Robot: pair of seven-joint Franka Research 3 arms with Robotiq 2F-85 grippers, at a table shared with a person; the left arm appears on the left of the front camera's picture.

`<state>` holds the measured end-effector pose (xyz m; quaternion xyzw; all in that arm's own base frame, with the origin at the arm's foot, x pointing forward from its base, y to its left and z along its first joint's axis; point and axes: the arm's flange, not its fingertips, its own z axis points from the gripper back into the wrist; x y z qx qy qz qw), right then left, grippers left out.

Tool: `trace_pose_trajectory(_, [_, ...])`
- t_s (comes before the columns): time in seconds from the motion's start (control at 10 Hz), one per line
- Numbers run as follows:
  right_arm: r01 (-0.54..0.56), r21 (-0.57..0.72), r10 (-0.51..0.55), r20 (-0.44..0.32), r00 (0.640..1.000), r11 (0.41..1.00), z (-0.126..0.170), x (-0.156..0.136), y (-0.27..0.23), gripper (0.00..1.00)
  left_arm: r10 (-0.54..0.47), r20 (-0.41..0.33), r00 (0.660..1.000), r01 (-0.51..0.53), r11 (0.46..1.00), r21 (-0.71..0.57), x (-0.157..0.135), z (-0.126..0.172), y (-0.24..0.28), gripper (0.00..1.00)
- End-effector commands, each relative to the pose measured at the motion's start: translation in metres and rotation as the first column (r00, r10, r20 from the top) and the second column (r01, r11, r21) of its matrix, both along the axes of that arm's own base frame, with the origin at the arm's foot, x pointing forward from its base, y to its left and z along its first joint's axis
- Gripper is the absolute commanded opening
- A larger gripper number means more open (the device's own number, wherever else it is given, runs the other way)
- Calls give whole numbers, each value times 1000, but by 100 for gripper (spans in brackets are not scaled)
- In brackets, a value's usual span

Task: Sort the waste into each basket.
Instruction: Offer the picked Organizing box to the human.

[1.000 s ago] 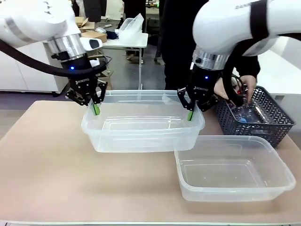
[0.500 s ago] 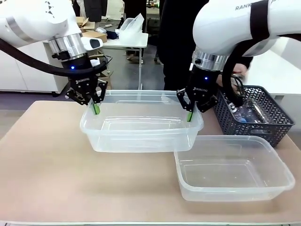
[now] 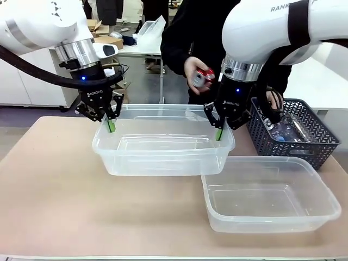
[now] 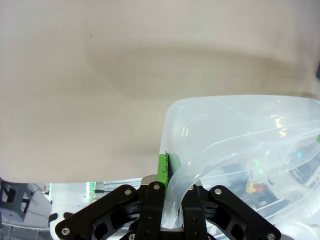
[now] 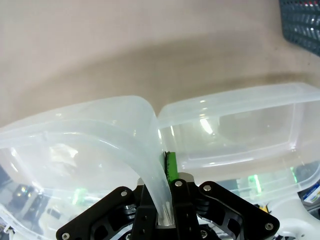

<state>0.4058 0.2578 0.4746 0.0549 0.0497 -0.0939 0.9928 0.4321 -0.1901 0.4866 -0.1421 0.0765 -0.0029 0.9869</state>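
Left gripper [image 3: 111,126] and right gripper [image 3: 219,132] each clamp an end rim of the far tub [image 3: 163,157]. Only the front view shows a hand [image 3: 197,73] holding a can [image 3: 202,77] beyond it.

"ROBOTIQ" runs in small white letters on each gripper body; "RANK" shows on the right arm [image 3: 283,24].
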Motion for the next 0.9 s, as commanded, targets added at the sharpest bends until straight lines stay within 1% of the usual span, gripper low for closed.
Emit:
trace_pose_trajectory(0.0, [14, 8, -14, 12, 1000, 1000, 2, 4, -1, 3, 5, 5, 1000, -5, 1000, 0, -4, 4, 1, 5])
trace_pose_trajectory(0.8, [14, 8, -14, 12, 1000, 1000, 2, 4, -1, 3, 5, 5, 1000, -5, 1000, 0, -4, 4, 1, 5])
